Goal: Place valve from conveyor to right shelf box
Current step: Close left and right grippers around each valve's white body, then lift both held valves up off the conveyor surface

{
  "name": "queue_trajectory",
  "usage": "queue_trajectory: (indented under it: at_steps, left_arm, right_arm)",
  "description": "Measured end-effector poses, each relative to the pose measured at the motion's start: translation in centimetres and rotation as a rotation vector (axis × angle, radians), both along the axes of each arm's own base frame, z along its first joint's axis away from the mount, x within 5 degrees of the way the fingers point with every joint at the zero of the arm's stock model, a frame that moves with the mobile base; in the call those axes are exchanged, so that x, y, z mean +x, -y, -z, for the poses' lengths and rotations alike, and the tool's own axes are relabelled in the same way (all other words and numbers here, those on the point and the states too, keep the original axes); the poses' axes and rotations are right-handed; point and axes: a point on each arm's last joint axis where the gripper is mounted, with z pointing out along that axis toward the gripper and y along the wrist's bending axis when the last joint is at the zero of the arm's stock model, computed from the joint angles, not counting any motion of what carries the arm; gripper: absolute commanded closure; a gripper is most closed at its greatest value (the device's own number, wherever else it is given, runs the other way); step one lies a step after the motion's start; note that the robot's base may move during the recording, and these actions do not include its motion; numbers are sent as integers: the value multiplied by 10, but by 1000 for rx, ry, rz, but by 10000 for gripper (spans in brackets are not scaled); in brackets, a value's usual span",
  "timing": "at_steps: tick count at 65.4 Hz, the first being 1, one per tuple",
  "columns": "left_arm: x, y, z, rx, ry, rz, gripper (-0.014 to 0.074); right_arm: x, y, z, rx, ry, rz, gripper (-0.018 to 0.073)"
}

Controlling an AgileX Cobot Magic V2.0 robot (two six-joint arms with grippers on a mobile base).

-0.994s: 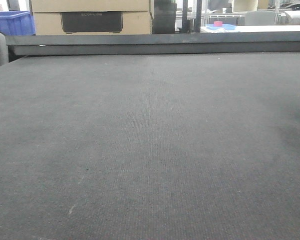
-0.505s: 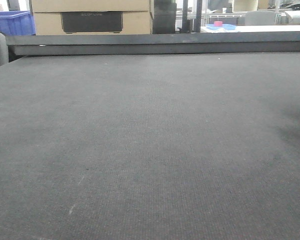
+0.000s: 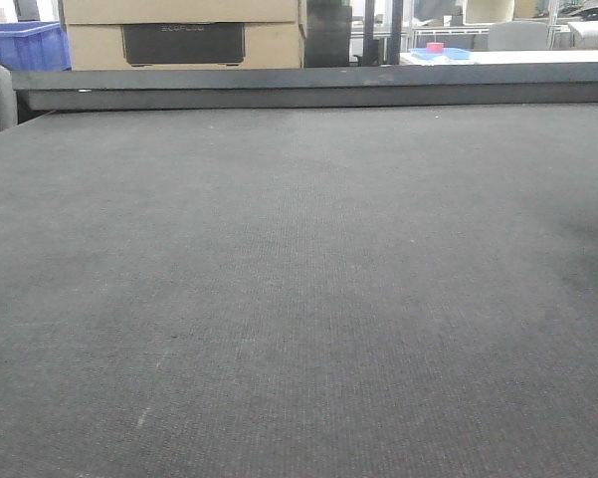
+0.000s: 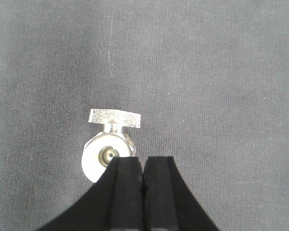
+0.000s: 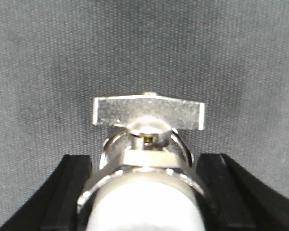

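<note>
The conveyor (image 3: 299, 279) is a wide dark grey woven belt with a dark rail (image 3: 318, 90) at its far edge; no valve or gripper shows in the front view. In the left wrist view a silver valve (image 4: 98, 156) with a flat T-handle lies on the belt (image 4: 221, 72). My left gripper (image 4: 143, 161) is shut and empty, its tips just right of that valve and partly covering it. In the right wrist view my right gripper (image 5: 144, 161) is shut on a silver valve (image 5: 149, 115), one black finger on each side of its body, above the belt (image 5: 48, 57).
Behind the rail stand cardboard boxes (image 3: 179, 30), a blue crate (image 3: 25, 45) at far left, and a white table with a pink object (image 3: 435, 47) at far right. A grey post (image 3: 2, 95) stands at the belt's left edge.
Half a second ago a dark shape showed at the right edge of the front view; it is gone now. The belt looks unchanged.
</note>
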Motion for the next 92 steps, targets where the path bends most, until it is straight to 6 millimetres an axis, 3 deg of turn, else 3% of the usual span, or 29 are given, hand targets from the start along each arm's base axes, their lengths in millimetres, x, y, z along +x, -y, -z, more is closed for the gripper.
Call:
queue_trajectory:
  at_steps: [2,18,23,33,38,44,53,60,84,92]
  left_arm:
    - [0,0,0,0,0,0,707]
    - [-1,-2,1,-37,-10,-22,707]
    - [-2,-7,1,-77,-21,-53,707]
    - [-4,-14,2,-57,-45,1,694]
    - [-4,-16,3,-23,-56,34,618]
    - [-3,-18,7,5,-84,50,437]
    - [4,-23,17,52,-130,65,180]
    - [12,-24,28,55,-171,69,83]
    - [43,-28,78,44,-320,78,85]
    - [47,-29,88,51,-352,82,197]
  right_arm:
    - [0,0,0,0,0,0,729]
    - [-2,0,-5,6,-42,-3,718]
    - [-3,-1,-15,6,-35,-5,718]
    - [-8,-1,-54,-6,95,-6,718]
    - [-15,-2,-71,-12,161,-5,718]
    - [-23,-2,-85,-17,217,-5,718]
    - [-28,-3,-92,-19,245,-5,718]
    - [-28,-3,-93,-20,247,-5,718]
    - [-28,-3,-93,-20,247,-5,718]
    - [-28,-3,-93,-18,248,-5,718]
